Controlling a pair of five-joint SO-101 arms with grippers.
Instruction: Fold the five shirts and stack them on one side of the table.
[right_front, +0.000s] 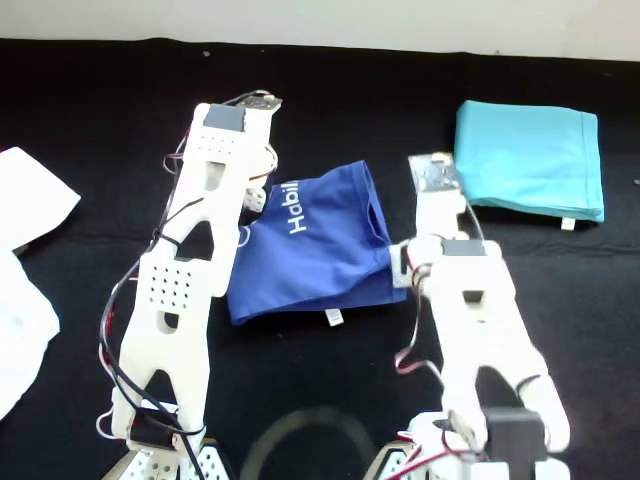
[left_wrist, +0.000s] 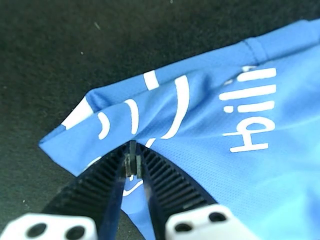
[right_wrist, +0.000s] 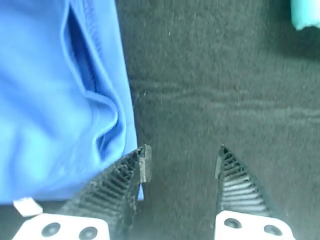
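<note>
A dark blue shirt (right_front: 315, 245) with white lettering lies partly folded in the middle of the black table (right_front: 90, 120). My left gripper (left_wrist: 132, 161) is shut on an edge of the blue shirt (left_wrist: 235, 145), and the cloth bunches up at the pinch. In the high view the left arm (right_front: 195, 250) covers the shirt's left edge. My right gripper (right_wrist: 182, 157) stands open just beside the shirt's right edge (right_wrist: 60, 110), with bare table between its fingers. A folded light blue shirt (right_front: 530, 158) lies at the far right.
White shirts (right_front: 25, 270) lie crumpled at the table's left edge. The right arm (right_front: 470, 310) stands between the blue shirt and the table's right side. A corner of the light blue shirt (right_wrist: 306, 12) shows in the right wrist view.
</note>
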